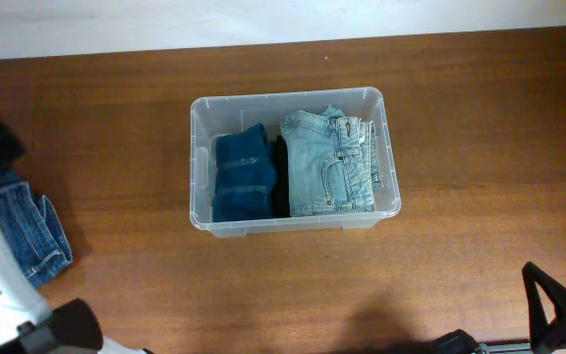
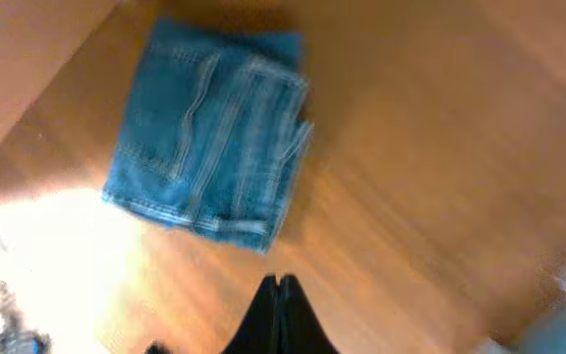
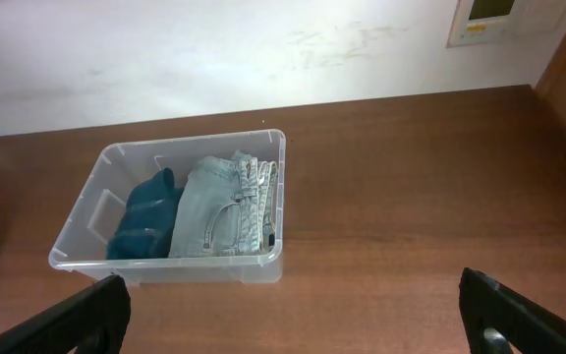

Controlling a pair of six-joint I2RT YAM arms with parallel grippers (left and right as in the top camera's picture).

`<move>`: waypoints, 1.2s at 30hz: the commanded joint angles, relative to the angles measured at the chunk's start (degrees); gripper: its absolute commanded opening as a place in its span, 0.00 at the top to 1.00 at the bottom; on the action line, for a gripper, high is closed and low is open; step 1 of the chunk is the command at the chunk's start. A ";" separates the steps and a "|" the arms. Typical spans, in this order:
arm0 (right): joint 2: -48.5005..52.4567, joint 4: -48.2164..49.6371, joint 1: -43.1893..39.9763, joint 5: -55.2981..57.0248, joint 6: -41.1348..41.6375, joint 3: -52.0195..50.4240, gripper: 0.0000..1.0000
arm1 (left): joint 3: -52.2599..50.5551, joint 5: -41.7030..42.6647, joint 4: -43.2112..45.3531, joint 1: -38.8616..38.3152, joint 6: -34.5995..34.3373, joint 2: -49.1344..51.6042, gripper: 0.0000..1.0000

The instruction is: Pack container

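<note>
I feared my left gripper [image 2: 281, 295], fingers together near the loose folded jeans [image 2: 209, 138] well apart from the container [image 1: 293, 162] in the middle of the surface [image 1: 460, 118], would pinch one layer and unfold them, blur hiding their edges, while my right gripper [image 3: 293, 285], spread wide, was mostly cut off.

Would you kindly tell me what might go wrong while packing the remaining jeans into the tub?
1. The dark jeans and light jeans nearly fill the container, so the folded jeans on the table must go on top and may overhang its rim.
2. The left gripper is shut above that pair; pinching one layer could unfold it.
</note>
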 commanded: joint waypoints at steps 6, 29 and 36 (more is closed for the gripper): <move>-0.22 -0.33 0.04 0.92 0.22 0.02 0.01 | -23.82 -1.18 13.20 16.81 -6.95 2.03 1.00; -0.22 -0.33 0.04 0.92 0.22 0.02 0.01 | -42.88 -4.42 40.76 22.14 1.77 5.62 1.00; -0.22 -0.33 0.04 0.92 0.22 0.02 0.01 | -43.63 -4.37 44.02 22.14 1.79 11.19 1.00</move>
